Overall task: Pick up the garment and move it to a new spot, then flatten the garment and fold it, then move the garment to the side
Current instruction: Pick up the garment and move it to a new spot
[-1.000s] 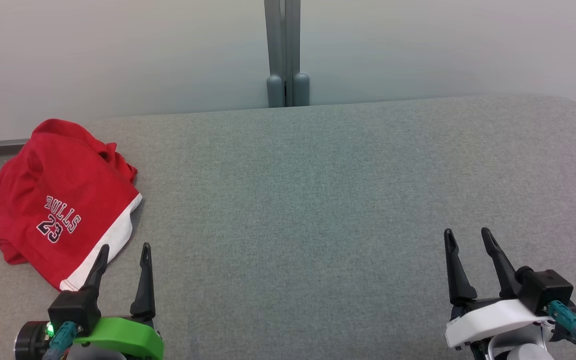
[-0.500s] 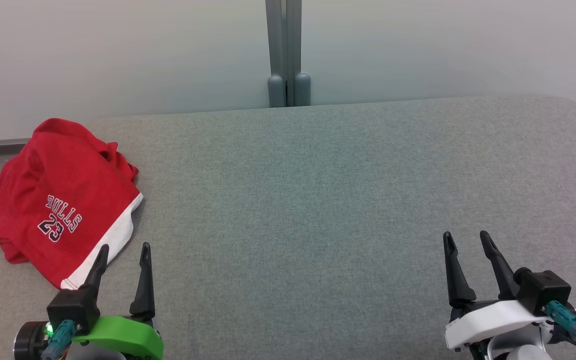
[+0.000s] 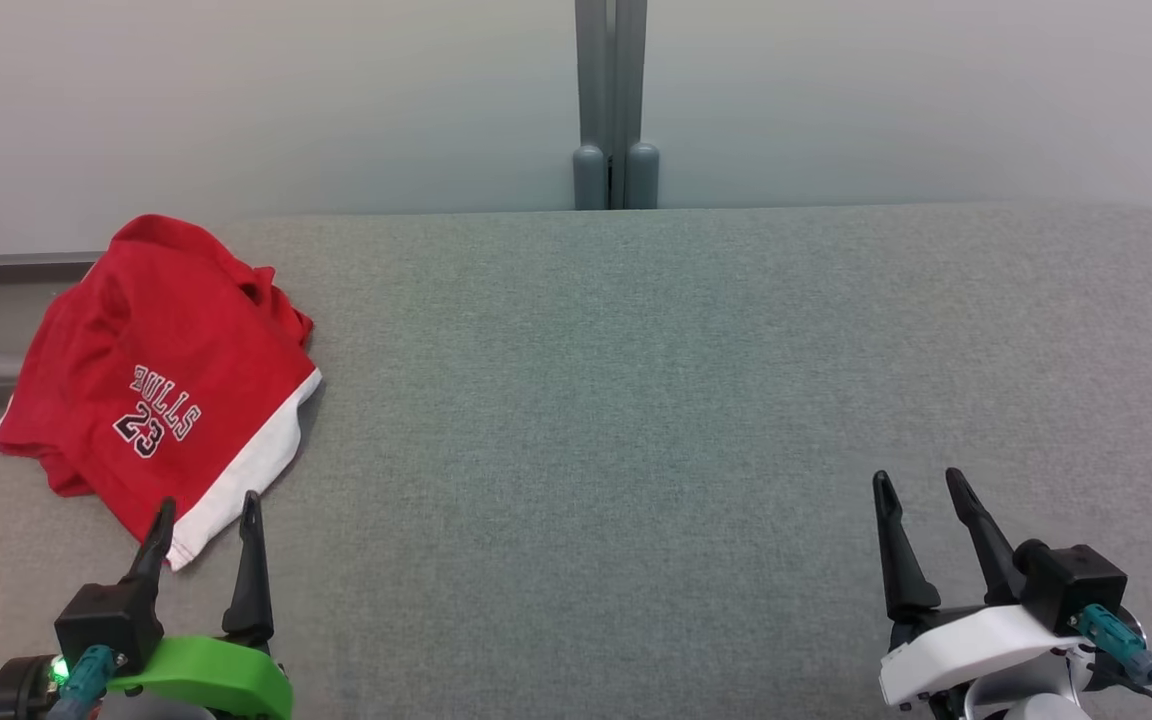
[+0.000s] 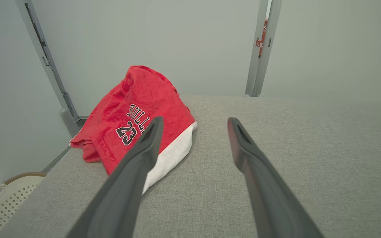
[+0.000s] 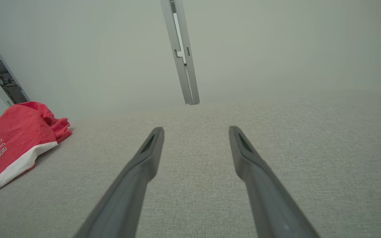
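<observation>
Here: grey fabric tabletop [image 3: 636, 380]. Red garment [image 3: 156, 390], crumpled, white hem, at the left edge towards the far corner, just ahead of left gripper [image 3: 209, 500], whose fingers are spread and empty. Right gripper [image 3: 916, 476], spread, empty, by the near edge, well apart from it.

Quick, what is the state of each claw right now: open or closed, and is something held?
Left claw: open, holding nothing.
Right claw: open, holding nothing.
</observation>
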